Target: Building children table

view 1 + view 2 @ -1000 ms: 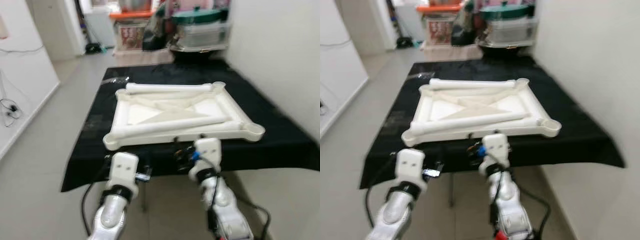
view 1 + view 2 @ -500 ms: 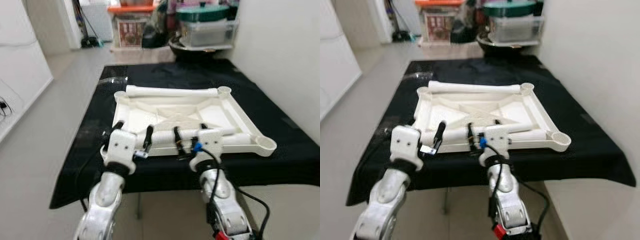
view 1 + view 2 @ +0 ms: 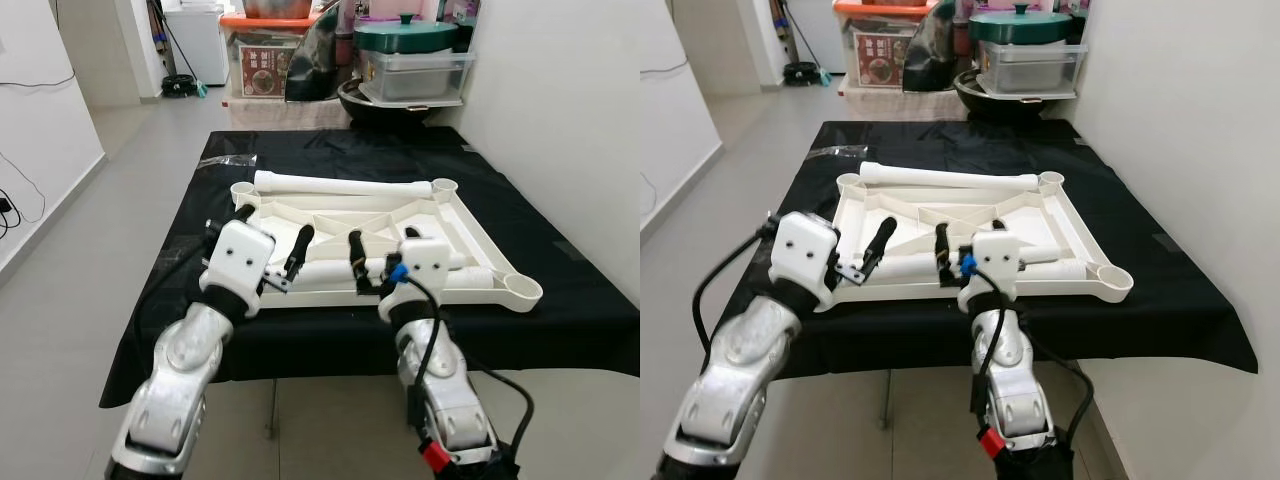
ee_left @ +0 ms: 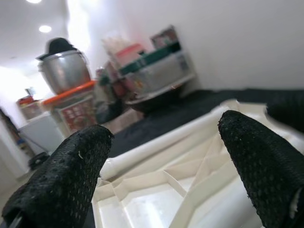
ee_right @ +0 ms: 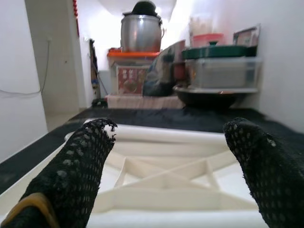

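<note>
White tabletop (image 3: 470, 232), upside down, ribbed underside up, lies flat on the black-covered table (image 3: 560, 290), near its front edge and roughly centred side to side. Round leg sockets at its corners; front right socket (image 3: 522, 287) empty.

At least three white legs lie loose on it: far leg (image 3: 345, 184) along the back rim, two near legs side by side along the front rim, all parallel to the table's front edge.

Left gripper (image 3: 270, 238) over the front left part of the tabletop, fingers spread wide, holding nothing. In the left wrist view the fingertips (image 4: 71, 175) frame the ribs and the far leg.

Right gripper (image 3: 383, 247) over the front middle, well above the near legs, fingers also wide apart and empty.

Beyond the table's back edge: green-lidded pot (image 3: 405, 36) on a clear box (image 3: 415, 75), dark wok (image 3: 365, 100), orange-lidded bin (image 3: 262, 55). White wall along the right edge.
</note>
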### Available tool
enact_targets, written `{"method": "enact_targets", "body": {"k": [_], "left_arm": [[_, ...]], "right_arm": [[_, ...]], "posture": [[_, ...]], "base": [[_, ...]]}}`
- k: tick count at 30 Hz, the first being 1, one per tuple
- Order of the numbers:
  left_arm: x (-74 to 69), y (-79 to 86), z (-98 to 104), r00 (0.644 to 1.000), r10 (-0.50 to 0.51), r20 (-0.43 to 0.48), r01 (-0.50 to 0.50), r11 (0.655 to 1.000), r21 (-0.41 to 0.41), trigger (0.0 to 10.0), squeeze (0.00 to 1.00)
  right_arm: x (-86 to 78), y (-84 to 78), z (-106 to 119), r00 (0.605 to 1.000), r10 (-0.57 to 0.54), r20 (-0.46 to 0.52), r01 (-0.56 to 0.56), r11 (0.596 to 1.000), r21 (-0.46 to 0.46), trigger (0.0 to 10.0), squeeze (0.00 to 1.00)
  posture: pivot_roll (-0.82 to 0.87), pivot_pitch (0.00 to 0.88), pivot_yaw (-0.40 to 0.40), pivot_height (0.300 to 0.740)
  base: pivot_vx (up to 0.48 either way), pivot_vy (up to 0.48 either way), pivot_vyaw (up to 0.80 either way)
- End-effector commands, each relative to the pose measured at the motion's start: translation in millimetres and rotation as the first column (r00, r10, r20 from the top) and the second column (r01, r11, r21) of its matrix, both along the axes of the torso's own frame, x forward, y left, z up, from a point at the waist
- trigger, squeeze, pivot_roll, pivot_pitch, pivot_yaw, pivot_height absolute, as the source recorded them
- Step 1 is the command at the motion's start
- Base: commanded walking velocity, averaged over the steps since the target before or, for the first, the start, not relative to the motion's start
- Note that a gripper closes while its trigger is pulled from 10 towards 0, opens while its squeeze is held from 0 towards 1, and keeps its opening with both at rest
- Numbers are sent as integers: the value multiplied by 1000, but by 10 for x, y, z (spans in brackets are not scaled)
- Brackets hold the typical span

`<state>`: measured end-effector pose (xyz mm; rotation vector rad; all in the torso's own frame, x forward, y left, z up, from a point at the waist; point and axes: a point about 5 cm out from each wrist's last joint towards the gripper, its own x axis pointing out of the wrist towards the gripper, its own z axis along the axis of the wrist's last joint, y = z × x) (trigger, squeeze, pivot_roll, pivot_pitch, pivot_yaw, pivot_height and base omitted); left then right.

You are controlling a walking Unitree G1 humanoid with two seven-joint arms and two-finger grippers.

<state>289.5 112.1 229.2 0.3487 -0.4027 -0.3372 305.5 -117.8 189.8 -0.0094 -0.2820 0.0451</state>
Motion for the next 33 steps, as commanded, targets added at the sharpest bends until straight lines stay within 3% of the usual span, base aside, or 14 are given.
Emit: {"method": "enact_targets", "body": {"k": [1, 5, 6, 7, 8, 11, 15, 16, 17, 19, 23, 27, 29, 33], "left_arm": [[102, 73, -32, 998, 8, -60, -4, 998, 63, 10000, 0], [246, 202, -9, 989, -37, -143, 64, 981, 185, 10000, 0], [289, 256, -17, 982, -59, -178, 99, 969, 227, 10000, 255], [324, 305, -25, 974, -77, -214, 129, 962, 240, 10000, 996], [356, 347, -14, 970, -91, -227, 148, 957, 250, 10000, 1000], [389, 383, -15, 963, -107, -248, 176, 945, 274, 10000, 1000], [462, 445, -92, 913, -166, -374, 292, 903, 314, 10000, 1000], [468, 433, -142, 880, -198, -433, 352, 882, 314, 10000, 620], [475, 425, -183, 844, -224, -488, 406, 861, 307, 10000, 0], [504, 438, -221, 785, -260, -562, 484, 824, 295, 10000, 0], [601, 537, -233, 732, -248, -634, 527, 795, 298, 10000, 0], [684, 621, -216, 731, -208, -650, 527, 777, 345, 10000, 0], [776, 692, -170, 751, -163, -640, 511, 758, 405, 10000, 0], [842, 720, -111, 764, -139, -630, 490, 761, 426, 10000, 0]], "right_arm": [[43, -44, 68, 1000, -14, 8, 14, 1000, 20, 10000, 0], [121, -100, 228, 999, -28, 46, 27, 999, 33, 10000, 0], [155, -127, 292, 997, -38, 60, 36, 999, 34, 10000, 0], [178, -155, 347, 996, -48, 71, 45, 998, 39, 10000, 0], [198, -183, 391, 995, -59, 79, 56, 998, 42, 10000, 0], [214, -210, 429, 994, -69, 87, 65, 997, 45, 10000, 0], [230, -261, 480, 992, -85, 97, 81, 996, 41, 10000, 0], [231, -268, 479, 992, -87, 94, 83, 996, 41, 10000, 0], [235, -266, 478, 992, -86, 90, 83, 996, 38, 10000, 0], [242, -251, 482, 993, -79, 86, 76, 996, 39, 10000, 0], [234, -224, 488, 994, -70, 85, 66, 996, 52, 10000, 0], [216, -209, 483, 994, -70, 82, 65, 996, 62, 10000, 0], [187, -201, 461, 995, -70, 76, 65, 996, 68, 10000, 0], [183, -195, 459, 995, -66, 72, 61, 996, 68, 10000, 0]], "posture": [[48, 0, -24, 740], [62, 0, -25, 740], [62, 0, -22, 740], [61, 0, -15, 740], [61, 0, -15, 740], [59, 0, -9, 740], [56, 0, -3, 740], [59, 0, 0, 740], [64, 0, -2, 740], [64, 0, 7, 740], [68, 0, 15, 740], [66, 0, 20, 740], [64, 0, 26, 740], [62, 0, 25, 740]], "base": [[0, 0, 0], [0, 0, 0], [0, 0, 0], [0, 0, 0], [0, 0, 0], [0, 0, 0], [0, 0, 0], [0, 0, 0], [0, 0, 0], [0, 0, 0], [0, 0, 0], [0, 0, 0], [0, 0, 0], [0, 0, 0]]}}
